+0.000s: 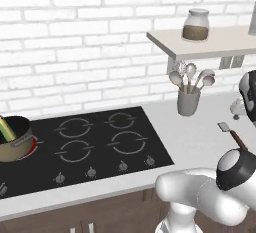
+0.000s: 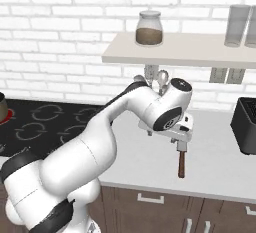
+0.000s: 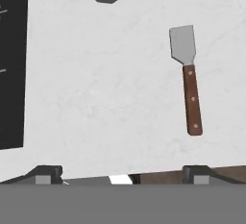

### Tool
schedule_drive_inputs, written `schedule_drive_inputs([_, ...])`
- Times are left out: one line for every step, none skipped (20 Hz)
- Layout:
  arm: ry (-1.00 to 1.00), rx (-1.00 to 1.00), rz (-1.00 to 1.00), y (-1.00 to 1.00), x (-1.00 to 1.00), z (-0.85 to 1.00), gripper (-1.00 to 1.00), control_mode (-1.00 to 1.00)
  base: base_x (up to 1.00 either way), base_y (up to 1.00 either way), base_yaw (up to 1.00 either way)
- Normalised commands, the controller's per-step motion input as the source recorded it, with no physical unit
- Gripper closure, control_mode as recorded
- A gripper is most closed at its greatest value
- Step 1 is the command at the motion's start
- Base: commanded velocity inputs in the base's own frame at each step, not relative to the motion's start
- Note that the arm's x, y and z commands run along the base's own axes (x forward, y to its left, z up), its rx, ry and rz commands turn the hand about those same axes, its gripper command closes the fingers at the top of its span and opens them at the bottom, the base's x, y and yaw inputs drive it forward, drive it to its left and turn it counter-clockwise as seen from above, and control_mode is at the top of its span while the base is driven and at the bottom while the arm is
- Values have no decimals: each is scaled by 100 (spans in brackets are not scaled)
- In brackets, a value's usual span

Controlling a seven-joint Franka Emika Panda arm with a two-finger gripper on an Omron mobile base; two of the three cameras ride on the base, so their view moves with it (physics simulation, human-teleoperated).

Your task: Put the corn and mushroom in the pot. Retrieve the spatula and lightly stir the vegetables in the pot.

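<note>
Spatula (image 3: 187,79) flat on white counter (image 3: 96,98), grey blade toward wall, brown handle toward counter edge; right of cooktop (image 1: 90,147). Gripper (image 3: 122,172) above counter, jaws wide, empty, clear of spatula. Pot (image 1: 15,139) on far-left burner, corn (image 1: 5,129) leaning inside. Grey utensil cup (image 1: 188,101) stands near wall.

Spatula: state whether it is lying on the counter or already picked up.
Lying flat on the counter. The spatula rests there with its blade and wooden handle fully exposed, and the gripper is open, apart from it.
</note>
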Motion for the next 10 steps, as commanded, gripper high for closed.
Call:
schedule_drive_inputs([4, 0, 0, -79, 0, -79, -100, -100, 0, 0, 0])
schedule_drive_inputs([4, 0, 0, -82, 0, -79, -100, -100, 0, 0, 0])
schedule_drive_inputs([2, 0, 0, -81, 0, -78, -100, -100, 0, 0, 0])
schedule_drive_inputs([0, 0, 0, -72, -4, -72, -100, -100, 0, 0, 0])
schedule_drive_inputs([0, 0, 0, -47, -21, -73, -100, -100, 0, 0, 0])
schedule_drive_inputs([0, 0, 0, -36, -19, -73, -100, -100, 0, 0, 0])
schedule_drive_inputs([0, -3, 0, -17, -19, -70, -100, -100, 0, 0, 0])
schedule_drive_inputs([0, -5, 0, -11, -11, -69, -100, -100, 0, 0, 0])
schedule_drive_inputs([0, -3, 1, -12, -3, -63, -100, -100, 0, 0, 0])
schedule_drive_inputs([0, -3, 1, -11, 0, -57, -100, -100, 0, 0, 0])
